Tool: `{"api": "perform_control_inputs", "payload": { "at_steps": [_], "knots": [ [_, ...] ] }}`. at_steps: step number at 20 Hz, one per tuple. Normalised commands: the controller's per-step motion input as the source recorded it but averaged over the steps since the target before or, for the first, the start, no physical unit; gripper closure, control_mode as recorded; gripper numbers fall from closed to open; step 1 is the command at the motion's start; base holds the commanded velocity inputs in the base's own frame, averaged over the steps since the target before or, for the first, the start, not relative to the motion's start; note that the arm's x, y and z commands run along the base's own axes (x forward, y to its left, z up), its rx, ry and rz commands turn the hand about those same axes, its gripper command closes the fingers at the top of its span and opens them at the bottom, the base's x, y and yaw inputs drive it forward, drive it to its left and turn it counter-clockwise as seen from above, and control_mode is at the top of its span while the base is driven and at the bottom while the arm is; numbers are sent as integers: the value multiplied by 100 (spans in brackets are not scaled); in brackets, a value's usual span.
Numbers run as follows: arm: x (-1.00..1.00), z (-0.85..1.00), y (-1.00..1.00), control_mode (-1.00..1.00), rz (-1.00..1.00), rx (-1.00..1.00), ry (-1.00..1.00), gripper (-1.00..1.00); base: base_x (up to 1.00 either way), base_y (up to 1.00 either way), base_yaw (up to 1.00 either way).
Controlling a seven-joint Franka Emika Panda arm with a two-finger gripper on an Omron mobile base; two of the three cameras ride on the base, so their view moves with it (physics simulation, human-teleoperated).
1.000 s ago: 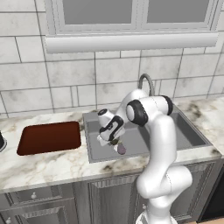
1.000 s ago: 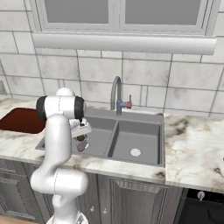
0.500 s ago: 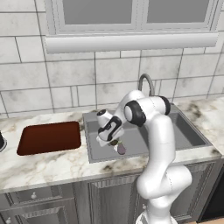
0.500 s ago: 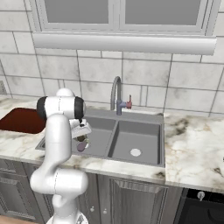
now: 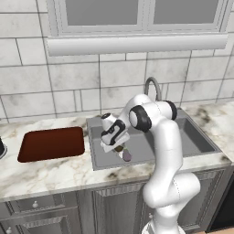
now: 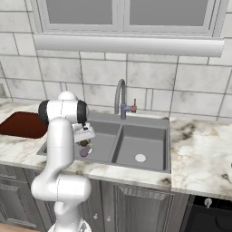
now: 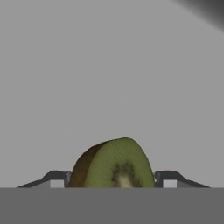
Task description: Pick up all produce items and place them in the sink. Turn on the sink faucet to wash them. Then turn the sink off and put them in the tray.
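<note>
Down in the left basin of the sink (image 5: 192, 137) the gripper (image 5: 115, 147) hangs low, just left of centre in the left base view, and the hand view gives the close-up: a halved kiwi (image 7: 113, 164), green cut face and pale core toward the camera with the brown skin on its left edge, sits right between the two dark fingertips (image 7: 56, 176) at the bottom of the frame. The jaws stand fairly wide, one tip to each side of the fruit with the kiwi filling the gap between, so it reads as a grip on the fruit; whether the pads actually touch the kiwi I cannot tell. Just below and right of the hand, the small purple eggplant (image 5: 126, 156) lies on the basin floor, and from the right base view it shows as a purple blob (image 6: 84, 152) under the wrist, at lower left of centre. So both produce items are in the sink, and the judgement here is that the step in hand is either the drop-off of the kiwi or its pick-up after washing. The gooseneck faucet (image 6: 120, 97) stands at the back rim, centre of the right base view, no water visible. The reddish-brown tray (image 5: 52, 143) waits bare on the counter at the left. If this is the drop-off, the next move calls for a clean lift out of the basin and a reach to the faucet.
</note>
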Motion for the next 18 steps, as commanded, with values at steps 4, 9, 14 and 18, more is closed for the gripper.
{"api": "perform_control_inputs", "payload": {
  "at_steps": [4, 9, 14, 18],
  "knots": [
    [0, 0, 0, -100, 0, 1, 0, -100, 0, 0, 0],
    [-1, 6, -1, -100, 0, 0, 0, -100, 0, 0, 0],
    [-6, 23, 0, -100, 0, 0, 0, -100, 0, 0, 0],
    [-14, 39, -2, -100, 0, 0, 0, -100, 0, 0, 0]
  ]
}}
